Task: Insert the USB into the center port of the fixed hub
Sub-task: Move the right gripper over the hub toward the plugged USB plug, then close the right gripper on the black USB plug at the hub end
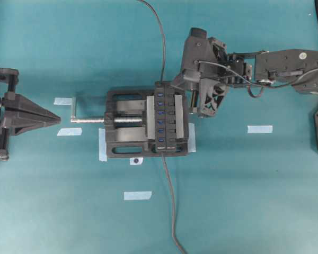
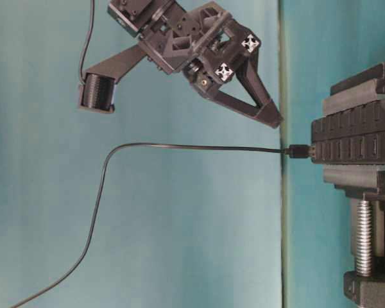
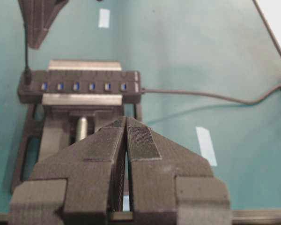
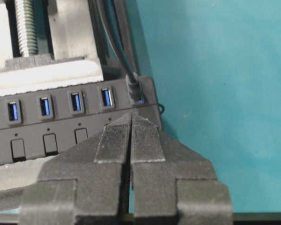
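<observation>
- Far left, the left claw [image 1: 57, 119] points at the vise [image 1: 124, 145] from well away. Its jaws are pressed together with nothing in them, so it looks like a bystander for this part.
- In the middle, the vise clamps the hub [image 1: 172, 119], which has a row of blue ports on top. The center port [image 3: 76, 86] is empty.
- The USB plug [image 4: 133, 86] isn't in the center at all. It's standing in the very last port, at the end nearest the right arm, and its thin cable [image 2: 179, 147] trails off across the table.
- On the right, the right claw [image 4: 132, 117] hangs just above that end of the hub, close to the plug but not touching it. It's pinched narrow and holding nothing.
- My take on doing this well: open the right claw first, then come straight down over the plug body, not the cable.
- Pinch it on the flat sides and pull it out along its own axis, no wiggling sideways.
- Keep it upright, slide it along to the fourth slot, line it up square and push gently.
</observation>
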### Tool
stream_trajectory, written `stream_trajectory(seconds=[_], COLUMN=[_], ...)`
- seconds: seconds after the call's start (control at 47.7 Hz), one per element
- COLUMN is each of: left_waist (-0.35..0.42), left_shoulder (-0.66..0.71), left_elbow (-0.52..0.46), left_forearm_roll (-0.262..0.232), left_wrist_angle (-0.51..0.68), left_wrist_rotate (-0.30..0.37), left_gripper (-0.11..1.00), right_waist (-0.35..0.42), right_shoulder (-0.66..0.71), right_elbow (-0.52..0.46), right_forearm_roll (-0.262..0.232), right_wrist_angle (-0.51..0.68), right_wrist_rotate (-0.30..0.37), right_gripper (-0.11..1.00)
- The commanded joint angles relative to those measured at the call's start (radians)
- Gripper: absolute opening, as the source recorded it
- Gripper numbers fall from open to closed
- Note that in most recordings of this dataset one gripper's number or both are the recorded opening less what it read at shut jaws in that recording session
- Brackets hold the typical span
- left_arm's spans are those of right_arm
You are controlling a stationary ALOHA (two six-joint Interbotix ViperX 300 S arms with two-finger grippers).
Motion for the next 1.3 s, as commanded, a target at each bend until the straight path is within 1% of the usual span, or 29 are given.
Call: stream_trajectory(seconds=[0.0,0.126,0.21,0.231,0.315,0.419,0.461,0.503,0.902,1.279], left_waist=[0.003,0.003,0.003,0.003,0.003,0.003,0.003,0.005,0.003,0.003], left_shoulder=[0.008,0.008,0.008,0.008,0.008,0.008,0.008,0.008,0.008,0.002], left_elbow=[-0.009,-0.009,-0.011,-0.011,-0.011,-0.011,-0.011,-0.012,-0.009,-0.002], left_forearm_roll=[0.002,0.002,0.002,0.002,0.000,0.002,0.002,0.002,0.002,0.002], left_wrist_angle=[-0.005,-0.005,-0.005,-0.005,-0.005,-0.005,-0.005,-0.005,-0.005,-0.005], left_wrist_rotate=[-0.002,-0.002,-0.003,-0.002,-0.003,-0.003,-0.005,-0.005,-0.028,-0.028], left_gripper=[0.01,0.01,0.01,0.01,0.01,0.01,0.01,0.01,0.00,0.01], right_waist=[-0.003,-0.002,-0.006,-0.008,-0.011,-0.012,-0.012,-0.011,-0.011,-0.012], right_shoulder=[-0.008,-0.006,-0.005,-0.005,0.000,0.014,0.021,0.029,0.092,0.101], right_elbow=[-0.026,-0.034,-0.038,-0.040,-0.046,-0.057,-0.061,-0.069,-0.120,-0.124], right_forearm_roll=[-0.002,-0.002,-0.002,-0.002,-0.002,-0.002,0.000,-0.002,-0.002,-0.002], right_wrist_angle=[-0.008,-0.008,-0.009,-0.009,-0.009,-0.011,-0.011,-0.011,-0.014,-0.014], right_wrist_rotate=[-0.003,-0.005,-0.005,-0.003,-0.003,-0.003,-0.003,-0.003,-0.006,-0.008], right_gripper=[0.02,0.08,0.18,0.22,0.43,0.72,0.81,0.85,0.84,0.83])
